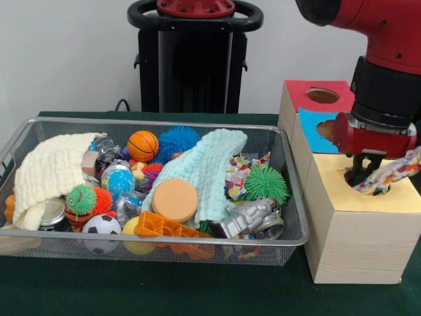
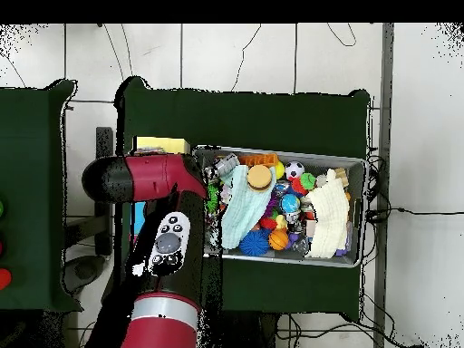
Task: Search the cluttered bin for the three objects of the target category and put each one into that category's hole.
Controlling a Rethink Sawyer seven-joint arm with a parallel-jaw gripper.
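Note:
My gripper (image 1: 362, 176) reaches down from the red arm to the hole in the yellow top of the wooden box (image 1: 342, 227), at the right in the front view. It is shut on a colourful patterned cloth (image 1: 395, 172) that is bunched at the hole and trails off to the right. The wire bin (image 1: 289, 240) holds a cream cloth (image 1: 52, 171), a light-teal cloth (image 1: 207, 168) and another patterned cloth (image 1: 240, 172). Seen from overhead, the arm (image 2: 168, 236) hides the gripper. The teal cloth (image 2: 237, 208) and cream cloth (image 2: 331, 213) lie in the bin (image 2: 358, 163).
Behind the yellow section are a blue section (image 1: 309, 131) and a red section (image 1: 306, 89), each with a hole. The bin also holds a basketball (image 1: 143, 145), a blue spiky ball (image 1: 177, 139), a green spiky ball (image 1: 266, 183), an orange disc (image 1: 174, 200), a soccer ball (image 1: 101, 227) and a silver toy (image 1: 250, 220).

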